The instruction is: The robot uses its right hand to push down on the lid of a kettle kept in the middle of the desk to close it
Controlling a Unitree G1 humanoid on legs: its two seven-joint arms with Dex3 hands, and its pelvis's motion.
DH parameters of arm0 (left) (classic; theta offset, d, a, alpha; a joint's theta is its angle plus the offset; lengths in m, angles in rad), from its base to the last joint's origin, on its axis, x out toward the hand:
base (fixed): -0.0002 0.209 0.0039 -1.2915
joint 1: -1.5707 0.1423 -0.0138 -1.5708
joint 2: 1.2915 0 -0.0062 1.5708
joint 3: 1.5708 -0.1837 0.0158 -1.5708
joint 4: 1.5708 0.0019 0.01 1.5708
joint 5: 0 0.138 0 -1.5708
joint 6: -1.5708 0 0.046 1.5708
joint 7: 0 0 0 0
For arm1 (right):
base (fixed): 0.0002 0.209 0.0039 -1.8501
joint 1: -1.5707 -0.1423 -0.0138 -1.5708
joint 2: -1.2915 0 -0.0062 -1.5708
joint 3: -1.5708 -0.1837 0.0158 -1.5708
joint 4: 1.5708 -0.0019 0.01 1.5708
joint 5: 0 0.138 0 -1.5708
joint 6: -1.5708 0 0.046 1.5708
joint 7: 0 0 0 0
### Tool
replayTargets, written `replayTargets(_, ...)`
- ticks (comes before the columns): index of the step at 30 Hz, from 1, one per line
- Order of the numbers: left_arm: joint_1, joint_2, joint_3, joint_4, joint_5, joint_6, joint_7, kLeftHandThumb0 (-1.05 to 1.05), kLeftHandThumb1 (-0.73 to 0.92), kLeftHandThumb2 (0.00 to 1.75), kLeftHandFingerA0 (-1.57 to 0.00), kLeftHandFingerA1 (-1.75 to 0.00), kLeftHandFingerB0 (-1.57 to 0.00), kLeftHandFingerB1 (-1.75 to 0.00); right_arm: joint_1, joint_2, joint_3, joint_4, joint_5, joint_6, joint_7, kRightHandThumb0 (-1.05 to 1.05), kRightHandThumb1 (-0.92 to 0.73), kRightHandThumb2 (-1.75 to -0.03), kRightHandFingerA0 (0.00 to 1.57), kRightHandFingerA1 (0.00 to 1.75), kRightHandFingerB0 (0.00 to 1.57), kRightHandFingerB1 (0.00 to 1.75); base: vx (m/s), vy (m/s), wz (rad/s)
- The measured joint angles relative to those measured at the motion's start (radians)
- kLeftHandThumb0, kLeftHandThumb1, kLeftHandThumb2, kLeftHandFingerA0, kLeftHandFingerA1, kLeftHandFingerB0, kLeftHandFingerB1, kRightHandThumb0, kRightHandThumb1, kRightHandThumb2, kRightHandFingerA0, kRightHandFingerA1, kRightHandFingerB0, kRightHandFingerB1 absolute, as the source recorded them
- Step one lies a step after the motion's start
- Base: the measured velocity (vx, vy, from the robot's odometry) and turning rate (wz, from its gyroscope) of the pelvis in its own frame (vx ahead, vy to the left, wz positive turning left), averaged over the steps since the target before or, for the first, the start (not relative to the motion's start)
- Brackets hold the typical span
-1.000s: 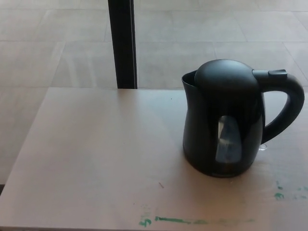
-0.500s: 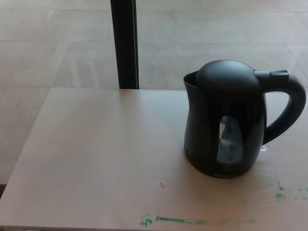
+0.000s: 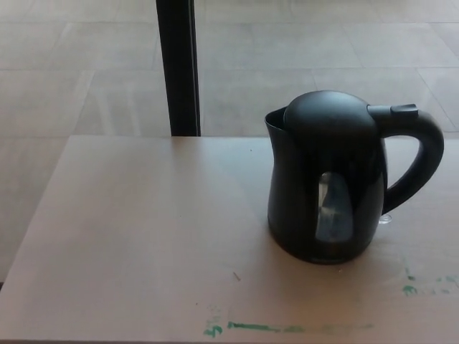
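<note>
A black electric kettle [image 3: 337, 179] stands upright on the pale desk [image 3: 143, 236], toward the right of the desktop and set back from its near edge. Its domed lid [image 3: 328, 118] sits low over the body, though from the head view it is hard to tell whether it is fully latched — a thin dark gap shows at the spout [image 3: 275, 120], which points to the left of the kettle. The curved handle [image 3: 419, 161] arches out on the kettle's right side, with a small release button [image 3: 404, 110] at its top where it meets the lid. A translucent water-level window [image 3: 334, 208] faces the camera on the kettle's front wall. Just in front of the kettle, along the desk's near edge, run smears of green paint [image 3: 251, 327], and more green flecks [image 3: 410, 289] lie to the kettle's front right. Behind the kettle and to its left, a black vertical post [image 3: 178, 64] rises from beyond the desk's far edge, against a grey tiled floor [image 3: 287, 50]. Neither robot hand appears anywhere — so nothing touches the kettle, and the state of the hands' fingers cannot be told.
</note>
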Motion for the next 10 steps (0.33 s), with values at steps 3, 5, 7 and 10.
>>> replayTargets(3, -0.001, 0.0, 0.004, 0.0, -0.001, 0.0, 0.0, -0.75, 0.75, 0.63, -0.4, -0.47, -0.29, -0.34, 0.004, 0.043, 0.0, 0.023, 0.033, -0.026, -0.03, -0.55, -0.7, -0.6, 0.36, 0.42, 0.27, 0.32, 0.0, 0.0, 0.0)
replayTargets(5, 0.0, 0.001, 0.003, 0.0, 0.0, 0.0, 0.0, -0.75, 0.76, 0.63, -0.43, -0.48, -0.29, -0.33, 0.012, 0.066, 0.001, 0.021, 0.056, -0.04, -0.041, -0.55, -0.68, -0.61, 0.38, 0.45, 0.29, 0.32, 0.0, 0.0, 0.0)
replayTargets(7, 0.0, 0.001, 0.002, 0.003, 0.0, 0.0, 0.0, -0.75, 0.76, 0.63, -0.43, -0.46, -0.29, -0.33, 0.03, 0.091, 0.002, 0.002, 0.079, -0.041, -0.044, -0.57, -0.7, -0.61, 0.39, 0.45, 0.28, 0.32, 0.0, 0.0, 0.0)
replayTargets(10, -0.001, 0.001, -0.003, 0.007, 0.003, -0.001, 0.0, -0.73, 0.77, 0.64, -0.46, -0.49, -0.3, -0.34, 0.042, 0.119, 0.009, -0.004, 0.121, -0.046, -0.046, -0.62, -0.55, -0.86, 0.31, 0.55, 0.25, 0.45, 0.0, 0.0, 0.0)
